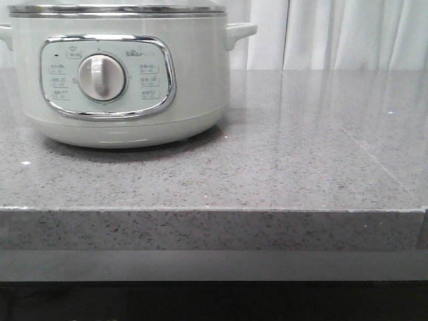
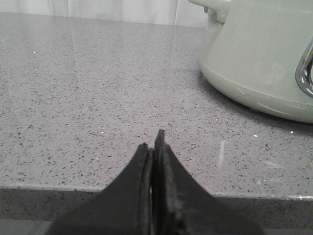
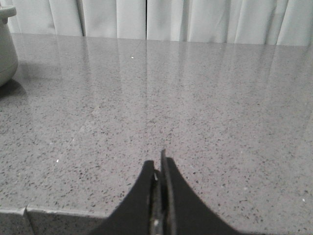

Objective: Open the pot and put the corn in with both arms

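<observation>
1. The pot (image 1: 120,73) stands on the grey speckled counter (image 1: 281,167), toward its far left part in the front view, with the control panel (image 1: 107,77) facing the camera.
2. The panel has a chrome frame and a round central dial (image 1: 101,77) whose grip bar stands upright.
3. The steel-rimmed lid (image 1: 117,9) sits on the pot, closed; only its rim shows at the top edge of the front view.
4. A side handle (image 1: 239,32) juts from the pot's right side; the handle on the other side is cut off by the frame edge.
5. White curtains (image 1: 334,33) hang behind the counter.
6. The left gripper (image 2: 157,147) hovers near the counter's front edge, its fingers (image 2: 168,161) pressed together and holding nothing. The pot's lower wall and one handle show to its side, well apart from it.
7. The right gripper (image 3: 159,166) also sits above the counter's front edge, its fingers (image 3: 168,176) shut together on nothing. Only a sliver of the pot (image 3: 6,44) appears far off at the frame edge.
8. The corn does not show in any of the three views, so its place cannot be told.
9. Neither arm shows in the front view.
</observation>
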You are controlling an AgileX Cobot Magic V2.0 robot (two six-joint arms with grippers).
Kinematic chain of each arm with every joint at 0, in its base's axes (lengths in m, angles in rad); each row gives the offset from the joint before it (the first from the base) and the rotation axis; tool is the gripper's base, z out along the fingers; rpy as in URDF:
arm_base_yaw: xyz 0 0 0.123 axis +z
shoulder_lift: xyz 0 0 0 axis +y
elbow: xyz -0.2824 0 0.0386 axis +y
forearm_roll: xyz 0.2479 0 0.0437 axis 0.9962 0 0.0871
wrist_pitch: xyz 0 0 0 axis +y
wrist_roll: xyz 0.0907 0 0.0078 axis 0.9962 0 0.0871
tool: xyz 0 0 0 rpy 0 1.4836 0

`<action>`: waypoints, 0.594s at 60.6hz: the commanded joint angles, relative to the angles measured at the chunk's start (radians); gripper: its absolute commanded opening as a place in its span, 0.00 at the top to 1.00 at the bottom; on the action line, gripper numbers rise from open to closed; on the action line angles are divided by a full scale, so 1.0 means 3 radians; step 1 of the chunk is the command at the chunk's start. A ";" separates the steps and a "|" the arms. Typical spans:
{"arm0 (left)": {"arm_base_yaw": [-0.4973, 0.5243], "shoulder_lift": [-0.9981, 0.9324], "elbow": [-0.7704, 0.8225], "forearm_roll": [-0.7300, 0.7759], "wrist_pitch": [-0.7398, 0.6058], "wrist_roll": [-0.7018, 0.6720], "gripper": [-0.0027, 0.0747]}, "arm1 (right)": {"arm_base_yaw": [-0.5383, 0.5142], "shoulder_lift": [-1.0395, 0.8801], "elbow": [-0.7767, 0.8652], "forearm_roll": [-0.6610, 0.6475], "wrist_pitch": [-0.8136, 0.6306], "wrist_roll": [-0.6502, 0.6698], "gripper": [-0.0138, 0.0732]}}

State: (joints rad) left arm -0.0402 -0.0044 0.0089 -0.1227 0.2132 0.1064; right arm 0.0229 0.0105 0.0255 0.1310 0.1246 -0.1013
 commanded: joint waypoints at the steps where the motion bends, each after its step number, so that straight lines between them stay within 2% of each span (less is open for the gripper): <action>1: 0.0004 -0.0084 -0.0006 -0.0010 -0.0243 -0.0025 0.99 | -0.0022 -0.0149 -0.0010 -0.0038 -0.0078 0.0008 0.91; 36: 0.0004 -0.0084 -0.0006 -0.0010 -0.0247 -0.0025 0.99 | -0.0023 -0.0139 -0.0001 -0.0038 -0.0019 0.0008 0.91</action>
State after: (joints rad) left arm -0.0402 -0.0044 0.0089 -0.1227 0.2132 0.1064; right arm 0.0229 -0.0107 0.0279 0.1286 0.1939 -0.0990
